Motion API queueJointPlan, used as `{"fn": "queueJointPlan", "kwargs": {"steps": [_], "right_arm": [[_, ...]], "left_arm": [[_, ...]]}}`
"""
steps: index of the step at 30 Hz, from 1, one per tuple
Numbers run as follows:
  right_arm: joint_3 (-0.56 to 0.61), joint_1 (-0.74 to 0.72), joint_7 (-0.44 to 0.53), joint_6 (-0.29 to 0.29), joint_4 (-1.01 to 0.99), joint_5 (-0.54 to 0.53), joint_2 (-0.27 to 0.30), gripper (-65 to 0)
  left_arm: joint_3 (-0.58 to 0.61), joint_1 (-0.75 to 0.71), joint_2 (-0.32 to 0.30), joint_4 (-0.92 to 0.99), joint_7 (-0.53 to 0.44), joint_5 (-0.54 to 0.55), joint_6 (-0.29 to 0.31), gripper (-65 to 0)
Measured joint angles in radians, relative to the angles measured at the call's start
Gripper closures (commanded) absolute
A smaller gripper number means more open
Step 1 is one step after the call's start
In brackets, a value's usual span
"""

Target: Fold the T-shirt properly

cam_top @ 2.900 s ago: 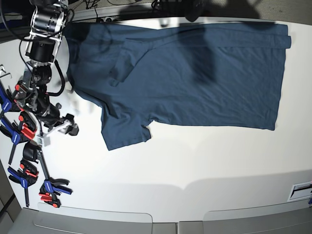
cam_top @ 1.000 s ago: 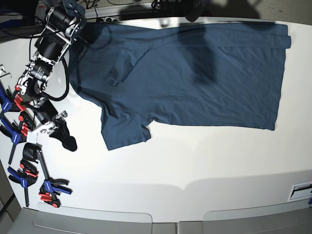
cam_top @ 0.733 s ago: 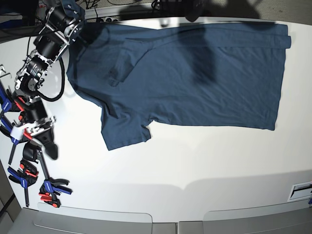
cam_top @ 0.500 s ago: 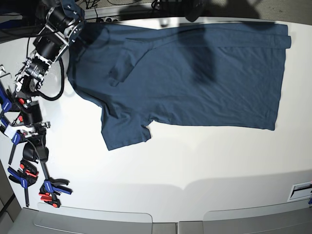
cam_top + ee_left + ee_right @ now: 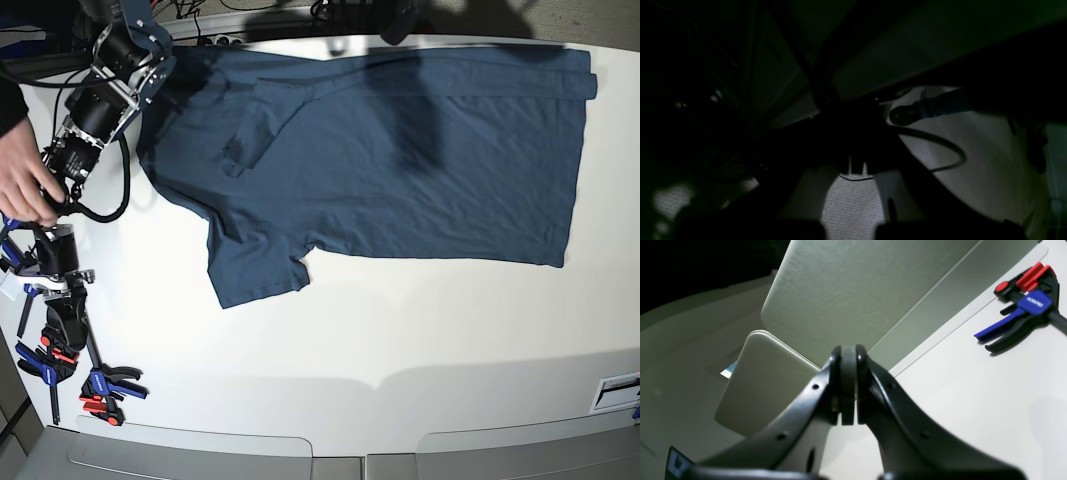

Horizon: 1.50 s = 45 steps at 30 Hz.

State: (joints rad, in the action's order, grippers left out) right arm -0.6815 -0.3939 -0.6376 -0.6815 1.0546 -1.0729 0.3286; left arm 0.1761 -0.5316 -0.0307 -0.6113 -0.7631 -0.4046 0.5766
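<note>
While the table (image 5: 400, 340) carries the whole job, only the shirt's far side looks folded yet. Across its far half the T-shirt (image 5: 400, 160) lies with its far long side folded in and the far sleeve laid over the body, the other sleeve (image 5: 255, 275) sticking out toward the near edge, its hem side near the table's right end. By my judgement the near side and the later folds are left to do.

At the table's left edge stands the right arm (image 5: 100, 100), off the shirt, with a person's hand (image 5: 25, 195) on it. Its gripper (image 5: 848, 386) hangs over bare table near the clamps (image 5: 1023, 311), jaws pressed together on nothing. The left gripper is lost in a dark wrist view; it appears closed, holding nothing that I can see.
</note>
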Motion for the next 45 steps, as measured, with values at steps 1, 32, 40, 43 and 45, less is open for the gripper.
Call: {"fn": "queueJointPlan", "kwargs": {"steps": [1,32,40,43,45], "right_arm": [[0.000,0.001,-0.003,0.000,0.000,0.000,0.000,0.0],[0.000,0.001,-0.002,0.000,0.000,0.000,0.000,0.0],[0.000,0.001,-0.002,0.000,0.000,0.000,0.001,0.0],[0.000,0.001,-0.002,0.000,0.000,0.000,0.000,0.0],[0.000,0.001,-0.002,0.000,0.000,0.000,0.000,0.0]], "left_arm": [[0.000,0.000,0.000,0.000,0.000,0.000,0.000,0.0],[0.000,0.011,-0.006,0.000,-0.016,-0.045,0.001,0.0],[0.000,0.011,-0.006,0.000,-0.016,-0.045,0.001,0.0],[0.000,0.011,-0.006,0.000,-0.016,-0.045,0.001,0.0],[0.000,0.011,-0.006,0.000,-0.016,-0.045,0.001,0.0]]}}
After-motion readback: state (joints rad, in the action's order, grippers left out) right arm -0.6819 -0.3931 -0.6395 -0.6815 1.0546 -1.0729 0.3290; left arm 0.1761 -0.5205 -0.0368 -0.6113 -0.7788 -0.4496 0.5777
